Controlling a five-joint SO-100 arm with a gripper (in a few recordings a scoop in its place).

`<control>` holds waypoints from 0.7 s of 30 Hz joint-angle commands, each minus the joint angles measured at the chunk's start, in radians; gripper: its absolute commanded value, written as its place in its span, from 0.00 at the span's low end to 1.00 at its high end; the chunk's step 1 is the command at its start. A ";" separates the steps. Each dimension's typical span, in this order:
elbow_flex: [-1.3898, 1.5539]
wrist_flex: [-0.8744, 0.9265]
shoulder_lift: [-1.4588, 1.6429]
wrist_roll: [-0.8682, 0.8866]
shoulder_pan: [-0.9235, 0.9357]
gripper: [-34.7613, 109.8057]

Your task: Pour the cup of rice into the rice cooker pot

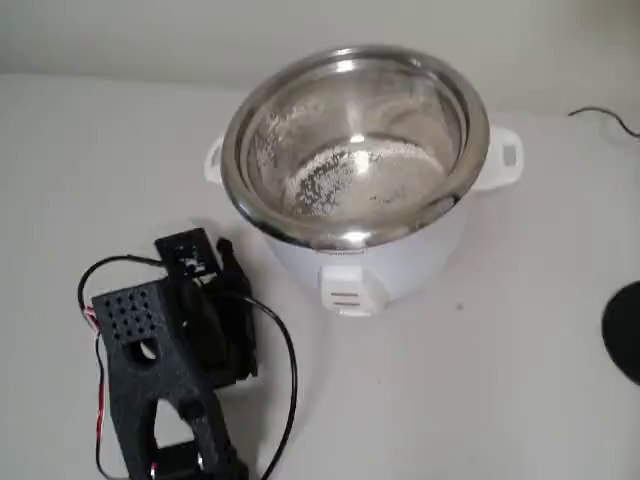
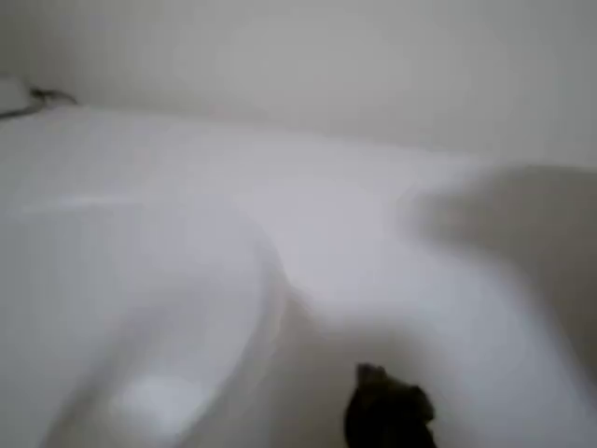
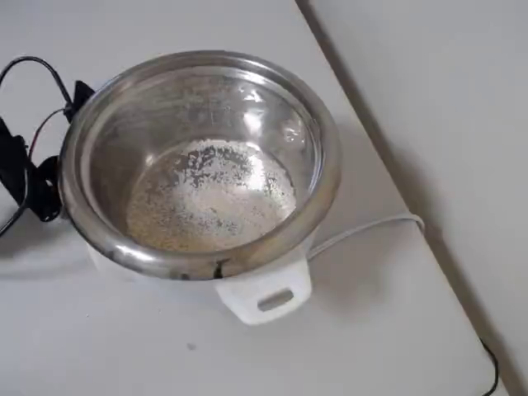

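Rice spread over pot bottom, thin patch, also seen from overhead. Pot upright, mouth up, in white cooker near table's far edge. Wrist view: blurred translucent cup at lower left, close to lens; tilt unclear. Black arm at table's front-left, beside cooker, apart from it. Gripper jaws: cannot tell. White cord runs from cooker toward table edge.

A white table bore the white rice cooker, its thin white cord trailing beside it.
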 commanded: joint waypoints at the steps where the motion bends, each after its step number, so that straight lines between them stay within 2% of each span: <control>1: 0.140 0.018 0.164 0.060 0.025 0.79; 6: 0.336 0.087 0.414 0.109 0.046 0.79; 11: 0.499 0.301 0.779 0.161 0.067 0.79; 14: 0.558 0.600 1.111 0.183 0.084 0.79; 15: 0.571 0.749 1.261 0.196 0.084 0.79; 18: 0.541 1.367 1.770 0.278 0.075 0.79; 21: 0.549 1.654 2.071 0.287 0.067 0.79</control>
